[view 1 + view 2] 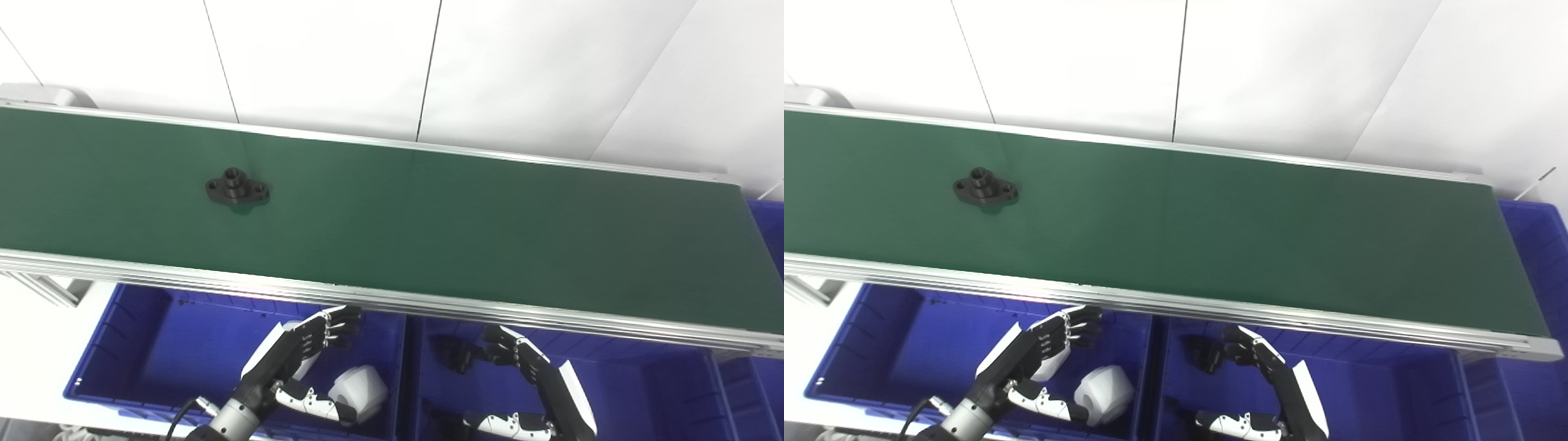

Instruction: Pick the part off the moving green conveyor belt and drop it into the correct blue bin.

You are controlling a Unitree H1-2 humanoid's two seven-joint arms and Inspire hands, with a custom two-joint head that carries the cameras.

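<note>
- The fingers of the left hand are curled loosely and spread apart, with nothing between them; the thumb sticks out below, also bare.
- The right hand is the same: fingers bent and apart, gripping nothing. There is a dark shape in the bin just past its fingertips, but I can't make out what it is.
- Both hands hover low, below the near rail of the conveyor, each over a blue bin: the left over the left bin, the right over the right bin.
- A white rounded piece lies in the left bin, just beside the left thumb.
- The part, a black flange with a raised hub and a hole at each end, sits flat on the green belt, toward its left and far side, well apart from both hands.
- From where I stand this looks like the waiting step: nothing is picked yet.
- Next, I'd guess the left hand, being nearer, has to rise over the rail and reach across the belt, timing the move to the belt's travel, then close around the hub.
- Which bin is correct I can't say.
</note>
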